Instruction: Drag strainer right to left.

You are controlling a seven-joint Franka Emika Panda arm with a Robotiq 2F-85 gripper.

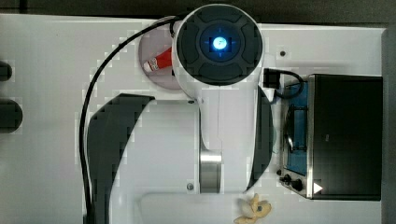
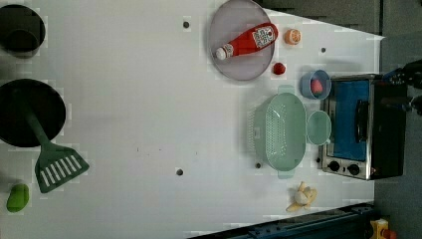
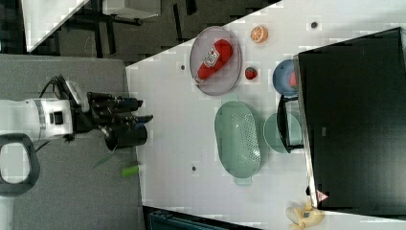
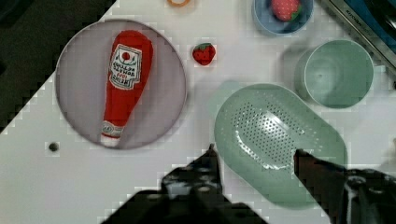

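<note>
The ketchup bottle (image 4: 123, 84) carries a white label, its print too blurred to read; no other text is legible.

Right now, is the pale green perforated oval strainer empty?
Empty: the pale green perforated oval plastic strainer sits upright, its holed bottom bare in the wrist view.

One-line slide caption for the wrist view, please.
Open gripper poised above the sage-green strainer, beside a green bowl and a grey plate holding a ketchup bottle.
</note>
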